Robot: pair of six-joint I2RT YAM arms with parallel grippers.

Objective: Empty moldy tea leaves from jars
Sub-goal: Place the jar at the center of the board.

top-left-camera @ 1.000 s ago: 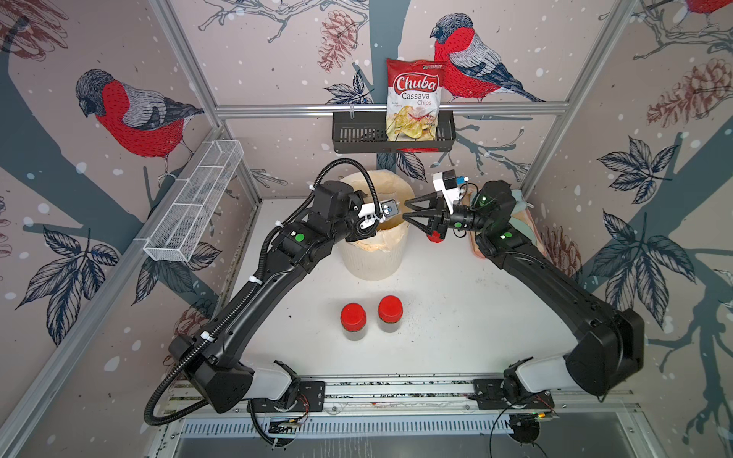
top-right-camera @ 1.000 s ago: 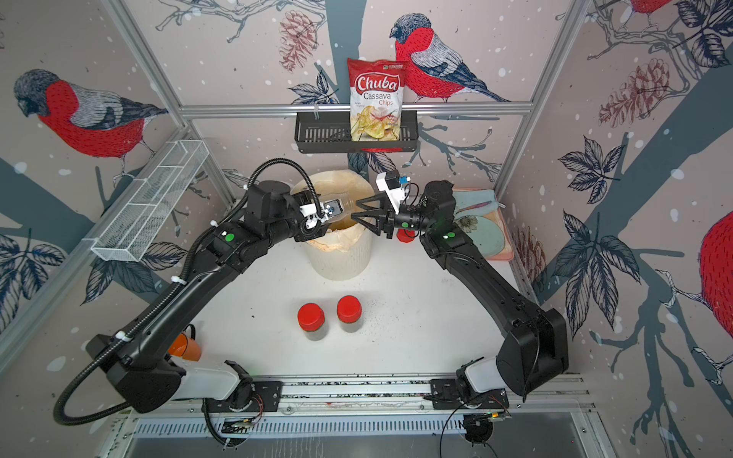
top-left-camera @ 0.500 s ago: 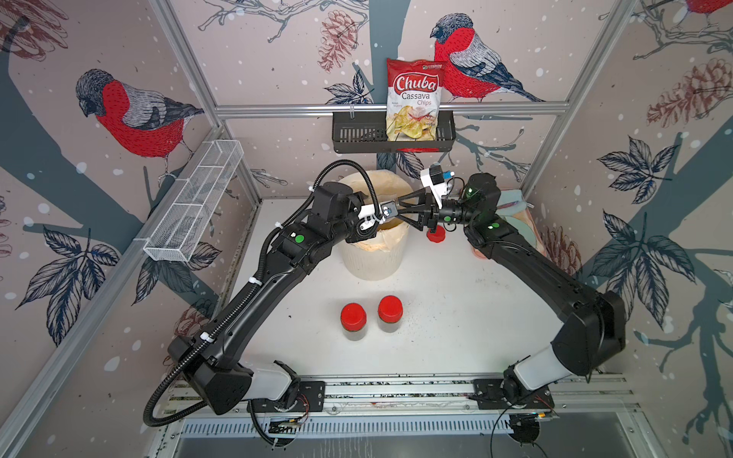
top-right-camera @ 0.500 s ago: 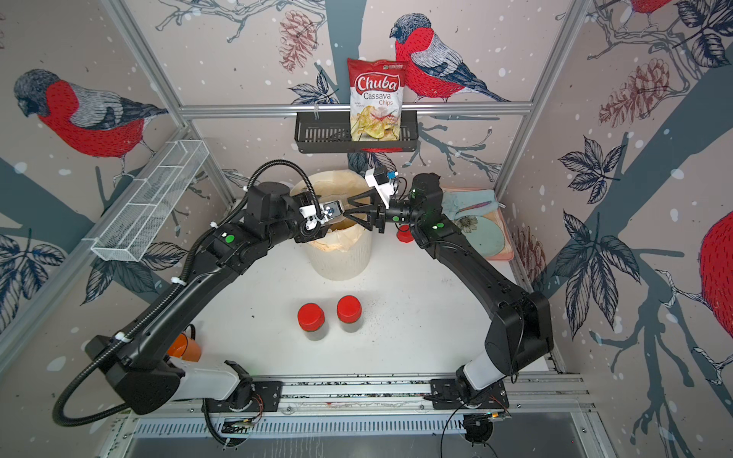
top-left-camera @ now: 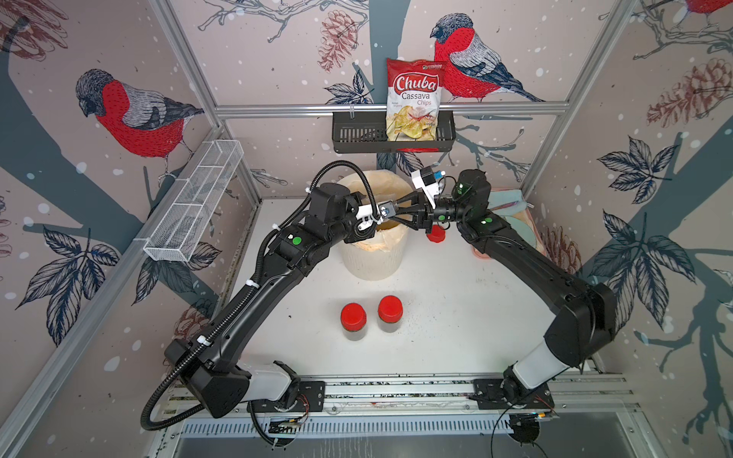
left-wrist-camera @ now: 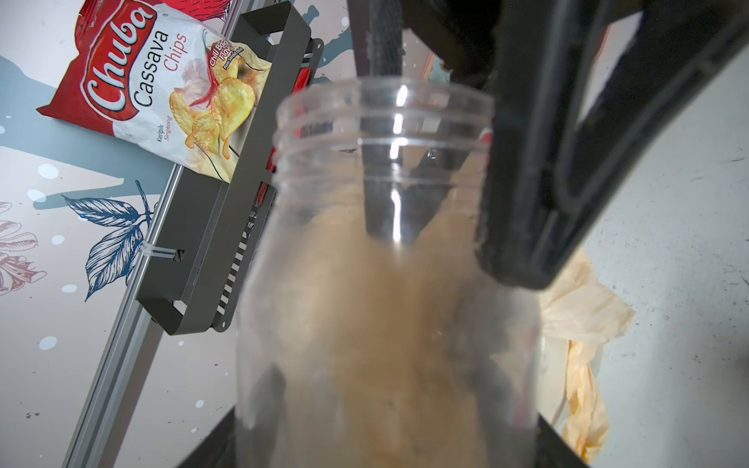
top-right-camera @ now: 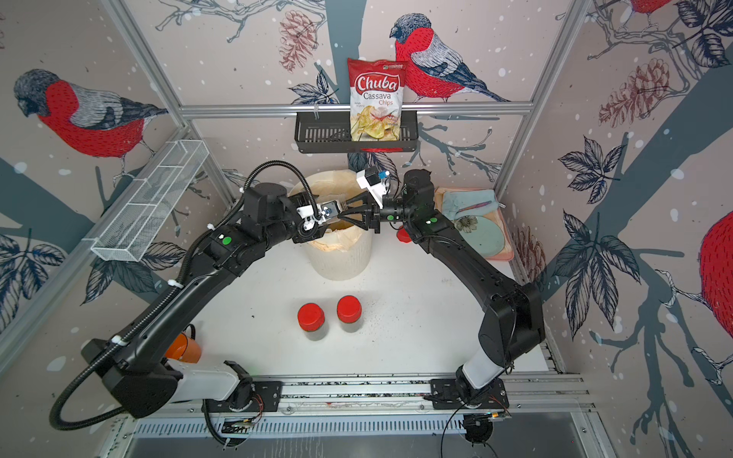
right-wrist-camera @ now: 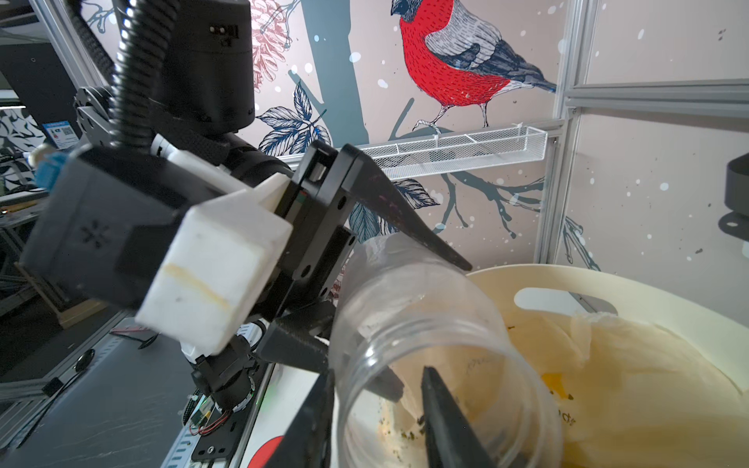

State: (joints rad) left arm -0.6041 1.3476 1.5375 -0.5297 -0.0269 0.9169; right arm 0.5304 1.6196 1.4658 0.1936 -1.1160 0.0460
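My left gripper [top-left-camera: 384, 212]: clamped on the tilted, open jar [right-wrist-camera: 405, 308], unchanged. My right gripper [right-wrist-camera: 377, 370]: now nearer, jaws narrower, part-open astride its rim.

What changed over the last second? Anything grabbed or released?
The right gripper swung from beside the loose red lid toward the left gripper, over the bin. Its jaws narrowed and now straddle the open jar's rim, one finger inside, not visibly clamped. Nothing was let go. Unchanged: the left gripper's hold on the jar, the lid, the two capped jars.
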